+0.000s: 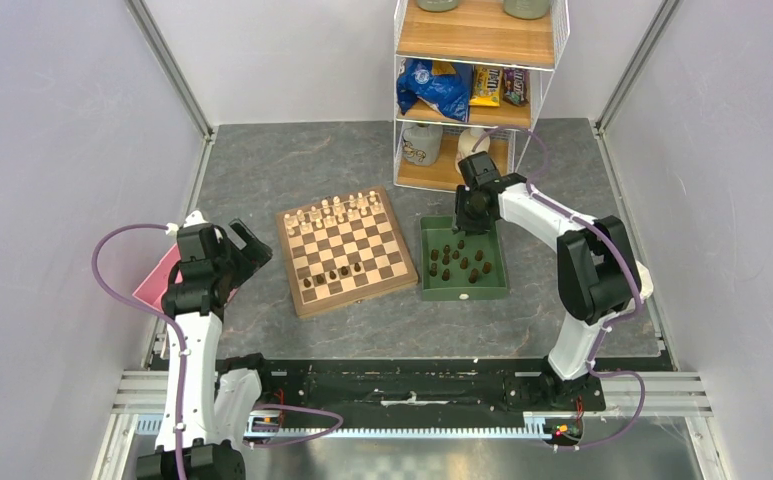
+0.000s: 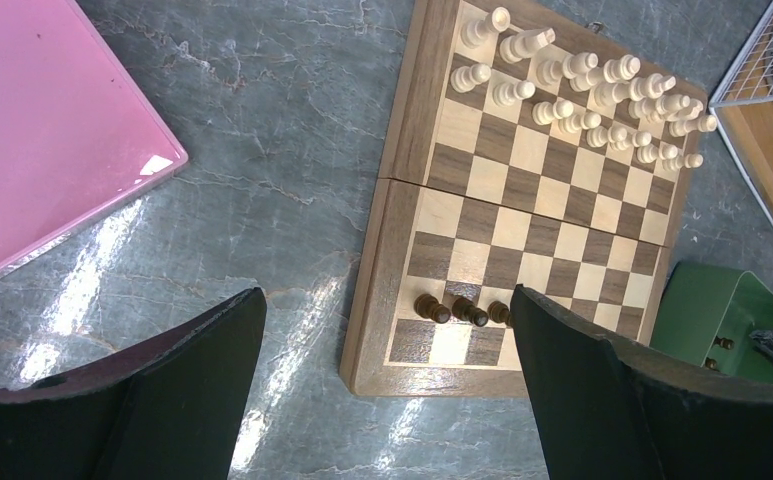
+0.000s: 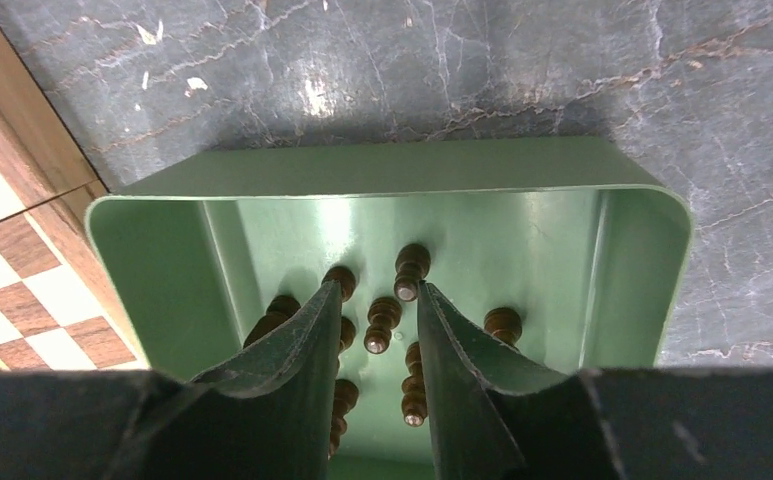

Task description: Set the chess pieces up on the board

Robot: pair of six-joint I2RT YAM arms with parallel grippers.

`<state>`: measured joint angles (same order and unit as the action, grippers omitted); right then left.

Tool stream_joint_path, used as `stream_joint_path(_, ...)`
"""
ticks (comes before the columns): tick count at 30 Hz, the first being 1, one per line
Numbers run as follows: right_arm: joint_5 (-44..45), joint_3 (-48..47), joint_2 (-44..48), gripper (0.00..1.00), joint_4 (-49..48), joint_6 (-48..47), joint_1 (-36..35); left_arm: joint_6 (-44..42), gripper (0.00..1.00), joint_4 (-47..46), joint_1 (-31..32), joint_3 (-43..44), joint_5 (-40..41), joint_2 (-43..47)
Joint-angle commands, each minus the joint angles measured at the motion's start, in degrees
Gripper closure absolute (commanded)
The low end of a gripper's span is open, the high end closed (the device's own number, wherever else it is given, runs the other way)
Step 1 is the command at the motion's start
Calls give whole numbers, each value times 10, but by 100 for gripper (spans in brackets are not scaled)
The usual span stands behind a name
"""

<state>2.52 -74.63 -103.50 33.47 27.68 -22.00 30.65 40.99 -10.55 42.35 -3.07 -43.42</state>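
- board sits mid-bench, slightly skewed. cream pieces fill its two far rows, so that side looks done.
- dark pieces: only a few on the board, four or so. they stand side by side in the second row from the near edge, starting at the left end. the left wrist view shows three of them clearly. the nearest row is bare and so is the rest of that second row.
- most dark pieces, roughly a dozen, are left in the green tray just right of the board. they are scattered, all upright; an exact count is not possible.
- right end effector is down inside the tray at its far end, fingers pointing into the cluster. jaws stand narrow with a gap between them, and one dark piece sits in line with that gap. cannot tell whether the pads touch it; nothing is lifted.
- left end effector hangs over the bench left of the board, near a pink sheet. its jaws are spread wide and it holds nothing.
- judgement: early stage, about a quarter of the dark side placed. step in hand looks like picking the next piece out of the tray.
- what's left: finish the second row, then fill the near row. the closely spaced pieces will likely be the awkward ones to pick up.
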Motion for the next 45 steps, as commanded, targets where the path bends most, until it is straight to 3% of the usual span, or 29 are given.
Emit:
stream_joint_path(1,-19,22,-2,59,-3,0,0,13,1,-10,-3,0,-3,-1)
stream_joint_path(20,20,32,-5,59,-44,-7,1,12,1,-10,-3,-2,-4,5)
stream_joint_path(33,2,8,-27,64,-31,-14,1,13,1,-14,-4,-3,-10,0)
stream_joint_path(42,-1,1,-25,73,-15,-18,1,13,1,-14,-4,-3,-12,0)
stream_joint_path(45,-1,0,-24,80,-13,-20,1,13,1,-15,-4,-3,-12,0)
